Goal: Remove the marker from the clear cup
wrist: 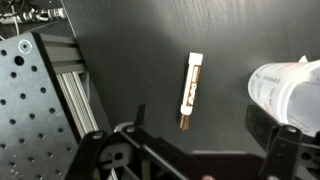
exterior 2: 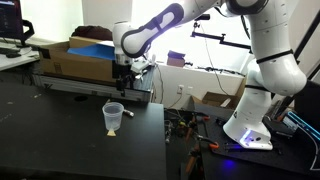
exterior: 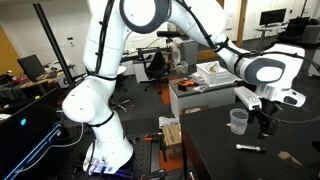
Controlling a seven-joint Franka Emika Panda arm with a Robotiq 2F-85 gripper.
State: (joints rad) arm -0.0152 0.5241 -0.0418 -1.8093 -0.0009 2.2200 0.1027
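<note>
The marker (wrist: 190, 90) lies flat on the black table, outside the clear cup (wrist: 285, 92), which stands upright to its right in the wrist view. My gripper (wrist: 200, 140) is open and empty, hovering above the table with the marker just ahead of the gap between its fingers. In an exterior view the cup (exterior: 238, 120) stands beside my gripper (exterior: 265, 126) and the marker (exterior: 250, 148) lies in front of it. In an exterior view the cup (exterior 2: 113, 118) stands below my gripper (exterior 2: 122, 80), and the marker (exterior 2: 129, 115) lies beside the cup.
An aluminium rail (wrist: 72, 95) and a perforated plate (wrist: 25, 110) border the table on the left of the wrist view. A cardboard box (exterior 2: 75, 55) sits behind the rail. A white box (exterior: 212, 74) stands on a shelf behind the table.
</note>
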